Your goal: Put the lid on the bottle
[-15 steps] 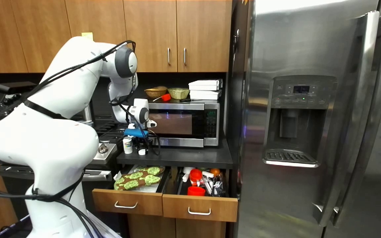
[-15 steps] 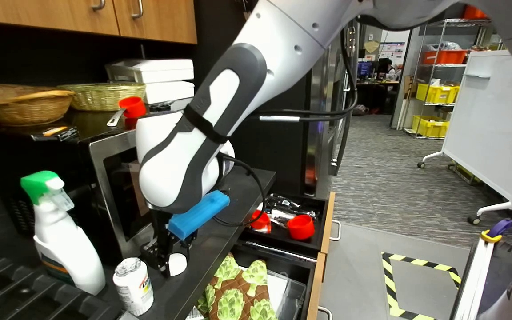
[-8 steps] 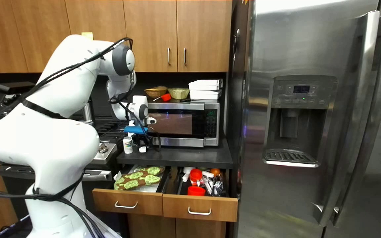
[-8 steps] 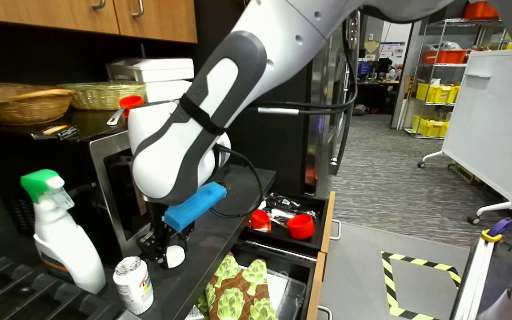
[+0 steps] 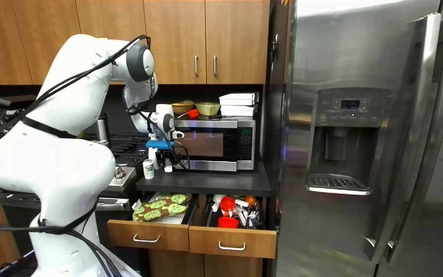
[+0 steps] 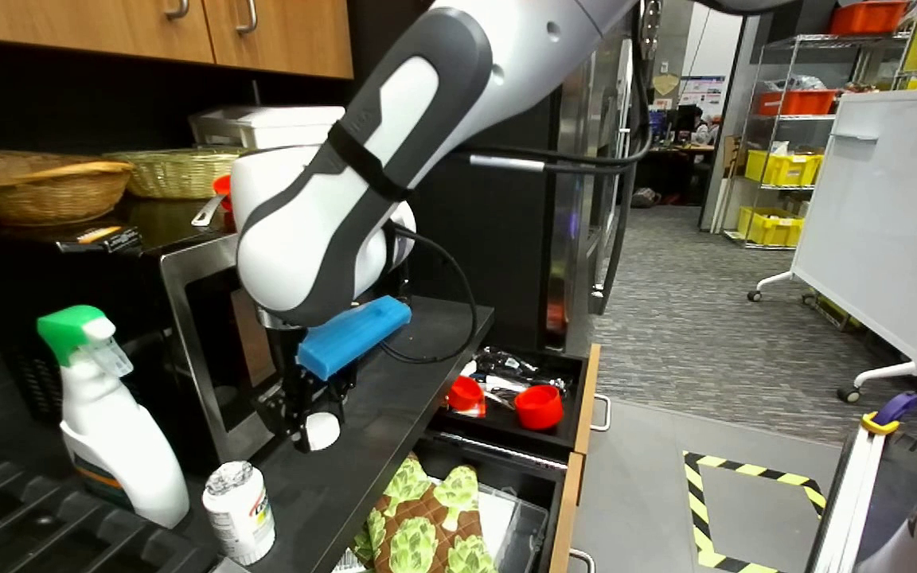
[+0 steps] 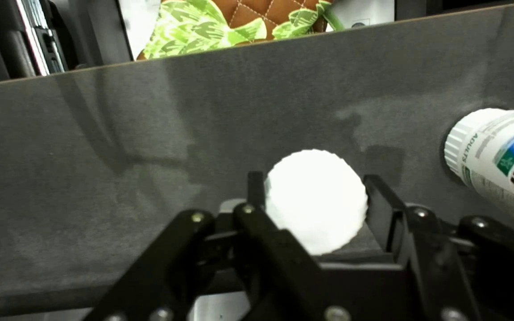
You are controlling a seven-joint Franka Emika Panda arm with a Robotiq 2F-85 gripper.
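My gripper [image 7: 314,189] is shut on a round white lid [image 7: 317,203], with one finger on each side of it. In both exterior views, the lid [image 6: 322,431] [image 5: 168,168] hangs above the dark counter. A small white labelled bottle [image 6: 240,513] stands upright on the counter, with no lid on its greyish top. It also shows in an exterior view [image 5: 148,169], left of the lid. In the wrist view, its lower part [image 7: 502,151] is at the right edge and its top is out of view. A taller white spray bottle [image 6: 120,438] has a green trigger head.
The microwave [image 5: 214,165] stands behind the gripper. Stove grates [image 6: 37,517] lie beside the bottles. Two drawers below the counter are pulled open; one holds an artichoke-print mitt [image 6: 427,525], the other red cups [image 6: 540,407]. A cable [image 6: 470,318] loops from the wrist.
The gripper has risen with the lid in it, lifting the lid higher above the counter. It has shifted slightly away from the small bottle. Both bottles have stayed in place.
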